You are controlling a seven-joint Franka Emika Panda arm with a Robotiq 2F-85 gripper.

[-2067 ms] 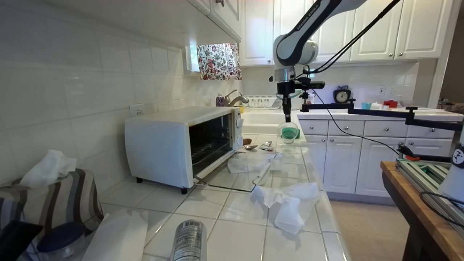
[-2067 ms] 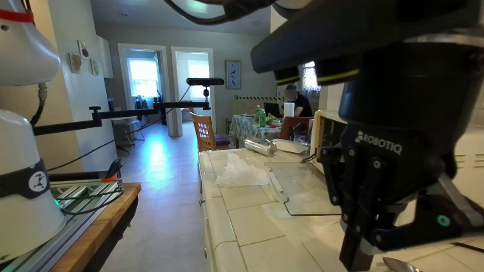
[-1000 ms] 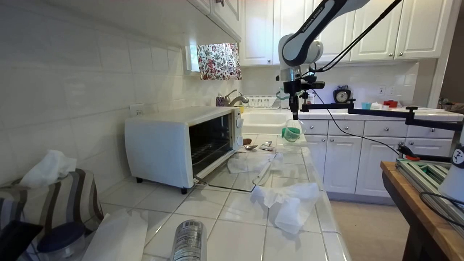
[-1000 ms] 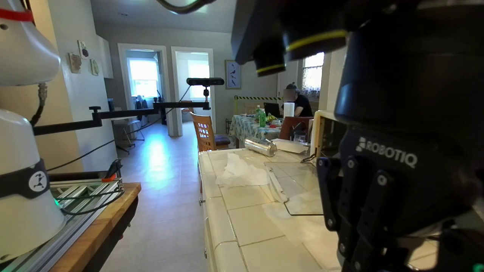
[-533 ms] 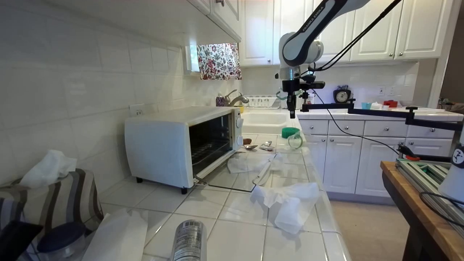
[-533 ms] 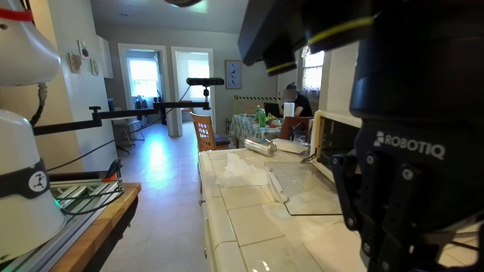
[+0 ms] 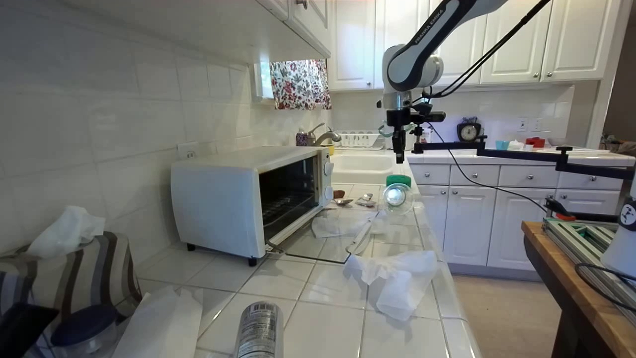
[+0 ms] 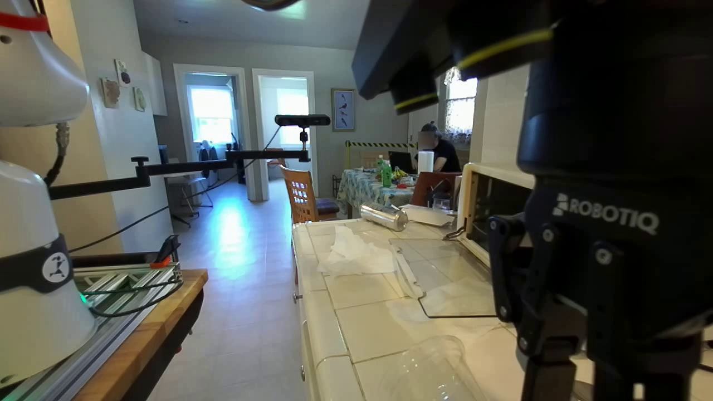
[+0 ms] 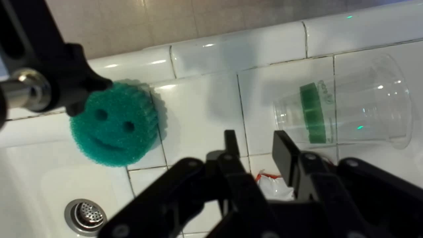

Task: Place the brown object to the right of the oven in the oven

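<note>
The brown object [image 7: 339,194] lies on the counter just beyond the knob side of the white oven [image 7: 216,209]; it is partly hidden by the oven and out of the wrist view. The oven's glass door [image 7: 328,238] is lowered over the counter, leaving its dark inside exposed. My gripper [image 7: 399,159] hangs above the counter near its front edge, to the right of the brown object in that exterior view. In the wrist view the fingers [image 9: 285,155] stand apart with only bare tile and a wrapper visible beyond them, so the gripper is open.
A clear cup [image 9: 366,109] with a green band lies on its side below the gripper. Around it are a green smiling sponge [image 9: 114,125], a red-edged wrapper [image 9: 275,186] and a spoon [image 7: 343,202]. The sink [image 7: 362,174] is behind; crumpled paper [image 7: 397,283] lies in front.
The gripper has opened and let go of the clear cup, which dropped onto the counter and rolled toward the camera. Before that, the arm shifted toward the counter's front edge.
</note>
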